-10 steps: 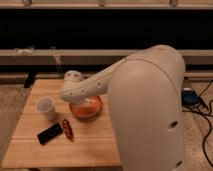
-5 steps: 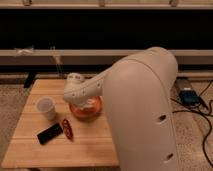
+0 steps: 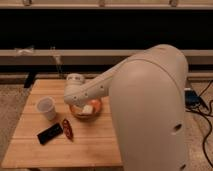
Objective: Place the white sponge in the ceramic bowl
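The ceramic bowl (image 3: 95, 106) is orange-red and shallow, and stands mid-table on the wooden table (image 3: 95, 145). The white sponge (image 3: 88, 109), a small off-white block, lies inside the bowl. My gripper (image 3: 82, 102) is at the end of the big white arm (image 3: 145, 105), right above the bowl's left half. The wrist hides most of it.
A translucent white cup (image 3: 46, 108) stands left of the bowl. A black block (image 3: 50, 133) and a red packet (image 3: 67, 128) lie near the front left. Cables and a blue device (image 3: 192, 97) are on the floor to the right. A dark wall with rails is behind.
The arm's wrist shifted slightly sideways over the bowl. The off-white sponge now shows inside the bowl.
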Controlling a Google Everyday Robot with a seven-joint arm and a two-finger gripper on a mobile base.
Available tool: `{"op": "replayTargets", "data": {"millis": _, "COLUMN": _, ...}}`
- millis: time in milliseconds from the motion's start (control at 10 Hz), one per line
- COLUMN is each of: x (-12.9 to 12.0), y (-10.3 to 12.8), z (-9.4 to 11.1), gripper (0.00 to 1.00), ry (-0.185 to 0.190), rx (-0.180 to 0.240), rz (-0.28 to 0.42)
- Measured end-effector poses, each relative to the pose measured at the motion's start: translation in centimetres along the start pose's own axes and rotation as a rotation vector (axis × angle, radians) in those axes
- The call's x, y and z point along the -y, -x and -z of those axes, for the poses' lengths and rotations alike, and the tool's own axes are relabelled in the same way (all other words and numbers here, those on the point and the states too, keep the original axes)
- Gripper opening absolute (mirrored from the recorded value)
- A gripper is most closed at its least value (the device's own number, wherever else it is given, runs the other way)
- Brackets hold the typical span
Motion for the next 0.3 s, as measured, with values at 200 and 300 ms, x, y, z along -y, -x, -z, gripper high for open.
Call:
{"op": "replayTargets", "data": {"millis": 200, "x": 0.15, "y": -0.24, "z": 1.03, "gripper": 0.8, "ry": 0.0, "rx": 0.02, "rz": 0.017}}
{"op": "replayTargets", "data": {"millis": 300, "x": 0.08, "y": -0.11, "z": 1.06, "gripper": 0.8, "ry": 0.0, "rx": 0.022, "rz": 0.02}}
